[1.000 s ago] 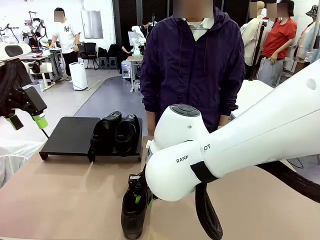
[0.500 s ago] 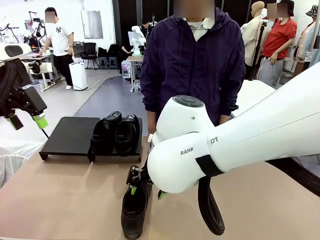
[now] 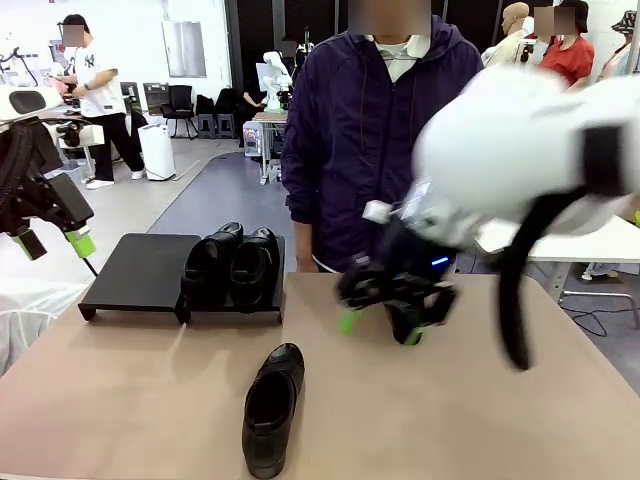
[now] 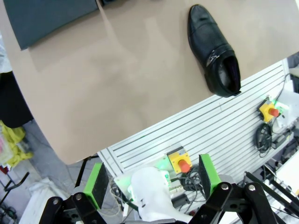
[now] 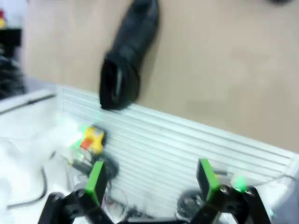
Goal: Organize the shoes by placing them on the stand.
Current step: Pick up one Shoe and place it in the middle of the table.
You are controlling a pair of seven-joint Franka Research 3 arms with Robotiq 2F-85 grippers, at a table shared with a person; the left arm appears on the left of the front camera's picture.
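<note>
The right gripper (image 3: 380,328) is blurred, up in the air over the far right-of-middle part of the table (image 3: 130,390), just in front of the person (image 3: 380,130) standing at the far side. It is released, spread wide with nothing in it, as its wrist view (image 5: 152,179) also shows. Well apart from it, to its near left, one shoe (image 3: 270,405) lies on the table by the near edge, toe pointing far and slightly right, heel toward the near edge.

The left gripper (image 3: 55,243) hangs at the far left, raised, left of the stand (image 3: 140,270). It too is spread wide and empty (image 4: 152,179).

The stand sits on the far left part of the table. Two shoes (image 3: 232,262) rest side by side on its right end; its left half is bare.
</note>
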